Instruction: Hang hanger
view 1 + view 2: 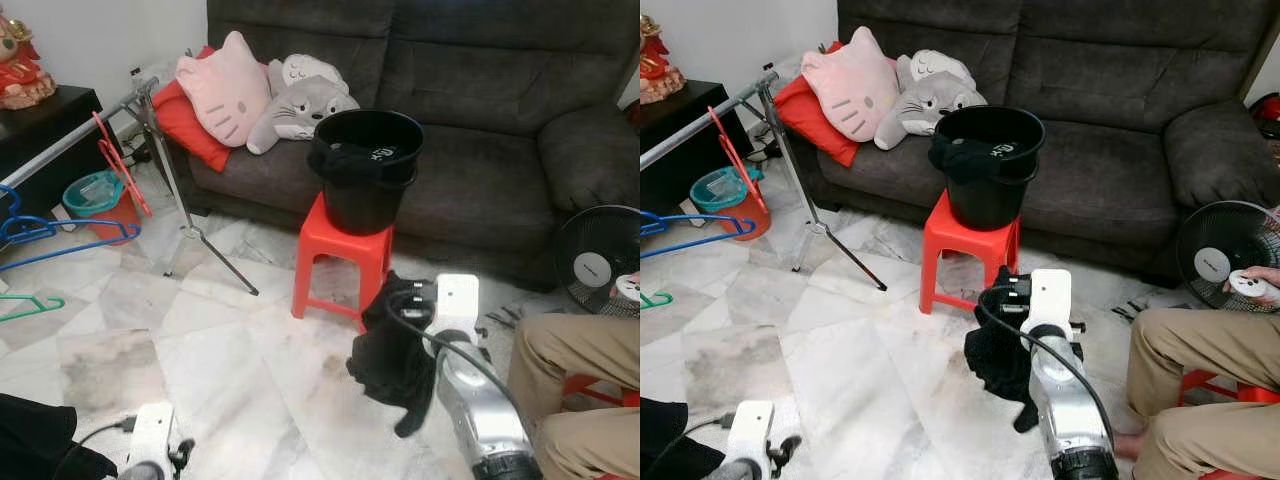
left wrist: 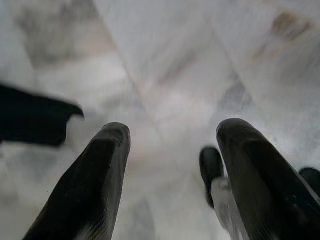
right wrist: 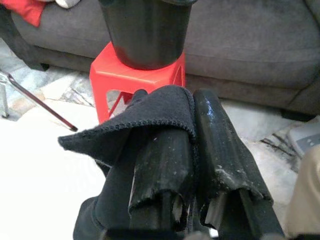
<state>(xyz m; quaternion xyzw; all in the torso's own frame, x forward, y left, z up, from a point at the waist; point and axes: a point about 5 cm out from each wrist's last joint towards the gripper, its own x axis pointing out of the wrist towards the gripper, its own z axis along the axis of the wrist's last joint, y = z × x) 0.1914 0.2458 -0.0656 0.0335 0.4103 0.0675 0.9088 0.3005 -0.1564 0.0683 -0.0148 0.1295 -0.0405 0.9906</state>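
Observation:
A black garment [image 1: 392, 366] hangs above the marble floor, draped over my right gripper [image 3: 187, 102], whose fingers [image 3: 215, 140] are shut on it just in front of the red stool [image 1: 340, 250]. My left gripper [image 2: 170, 135] is open low over the floor, with nothing between its fingers. A red hanger [image 1: 120, 165] hangs on the silver rack rail [image 1: 80, 125] at the left. A blue hanger [image 1: 40, 235] and a green hanger [image 1: 30, 303] show at the left edge.
A black bucket [image 1: 367, 170] with dark cloth over its rim stands on the stool before the grey sofa [image 1: 480, 90] with plush cushions. The rack's tripod leg [image 1: 215, 250] slants across the floor. A person's legs [image 1: 570, 350] and a fan [image 1: 597, 260] are at the right.

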